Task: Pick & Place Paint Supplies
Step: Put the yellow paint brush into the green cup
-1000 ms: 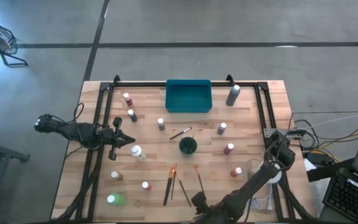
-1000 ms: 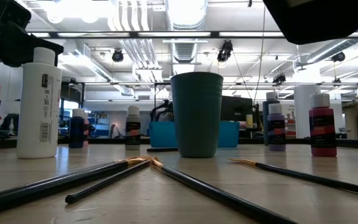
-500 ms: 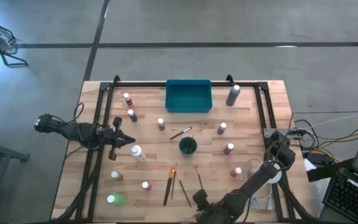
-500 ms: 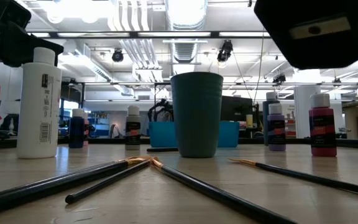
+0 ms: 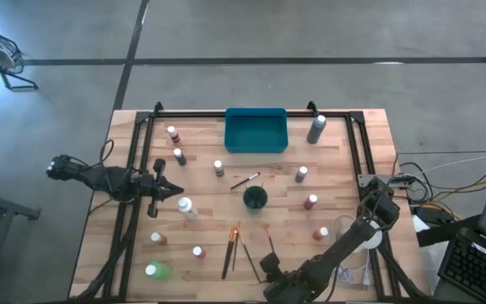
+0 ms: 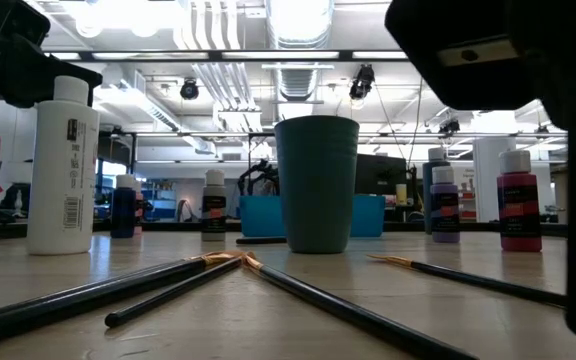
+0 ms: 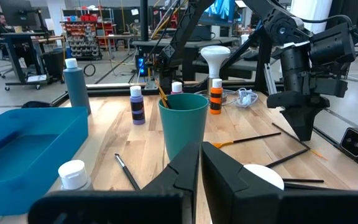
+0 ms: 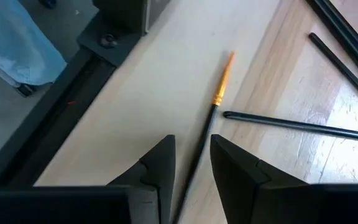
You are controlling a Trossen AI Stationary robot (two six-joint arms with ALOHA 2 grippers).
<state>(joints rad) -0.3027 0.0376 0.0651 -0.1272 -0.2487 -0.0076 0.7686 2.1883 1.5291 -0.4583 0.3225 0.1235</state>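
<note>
A thin black paintbrush [image 5: 270,241] with an orange tip [image 8: 224,78] lies flat on the wooden table near its near edge. My right gripper [image 8: 191,165] [image 5: 270,264] slants down over the brush's handle, open, one finger on each side of the shaft without plainly touching it. Three more brushes [image 5: 236,252] lie just to its left, and another [image 5: 245,180] lies past the dark green cup [image 5: 255,198]. Small white-capped bottles [image 5: 310,202] [image 5: 198,252] and a taller grey one [image 5: 315,128] stand around the table. My left gripper [image 5: 175,191] waits shut and level at the table's left.
The teal tray [image 5: 229,132] sits at the middle of the far edge. A big white bottle [image 5: 186,207] stands just in front of my left gripper. Black frame rails [image 5: 133,194] run along the table's left, right and far sides. Cables lie and a white flared lamp-like thing stands at the near right.
My right gripper has sunk toward the brush at the near edge and tipped a little; in the low view its dark bulk has come down from the upper right corner. The brushes and bottles have not moved.
</note>
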